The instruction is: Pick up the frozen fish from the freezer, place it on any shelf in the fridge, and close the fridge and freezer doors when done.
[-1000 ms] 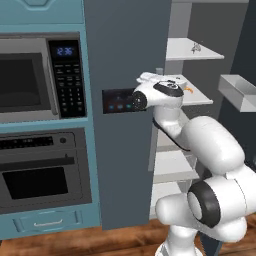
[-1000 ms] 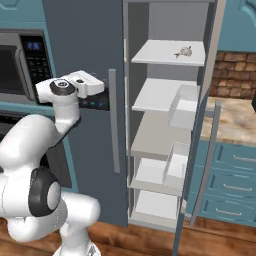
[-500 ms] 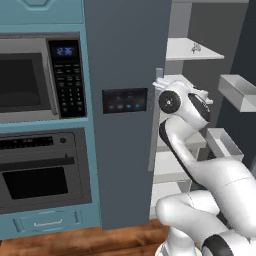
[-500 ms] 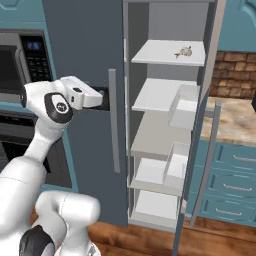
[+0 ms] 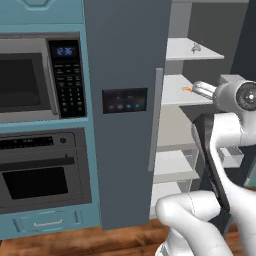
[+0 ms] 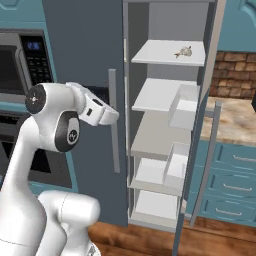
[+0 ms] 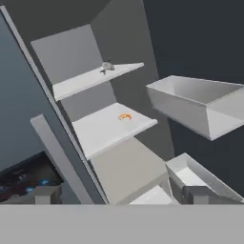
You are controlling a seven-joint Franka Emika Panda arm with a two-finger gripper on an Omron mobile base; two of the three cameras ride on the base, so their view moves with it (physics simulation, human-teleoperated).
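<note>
The frozen fish point(image 6: 184, 52) lies near the right end of the top shelf point(image 6: 157, 53) in the open fridge point(image 6: 155, 135); it also shows small on that shelf point(image 5: 182, 50) as the fish point(image 5: 196, 48) and fish point(image 7: 107, 66). A small orange thing point(image 7: 125, 116) rests one shelf lower. The freezer door point(image 5: 125, 100) with its blue-lit panel is shut. The fridge door point(image 6: 202, 150) stands open, edge-on. My gripper point(image 7: 121, 195) is open and empty, held in front of the open fridge below the fish's level, with my hand point(image 6: 102, 112) by the freezer door handle.
Clear bins point(image 7: 200, 105) hang on the inside of the open fridge door. A microwave point(image 5: 30, 80) and an oven point(image 5: 40, 175) sit left of the freezer. Right of the fridge are a counter point(image 6: 235, 120) and blue drawers point(image 6: 230, 185).
My arm has swung right, from in front of the freezer door's panel toward the open fridge. The gripper stays open. The fish has not moved.
</note>
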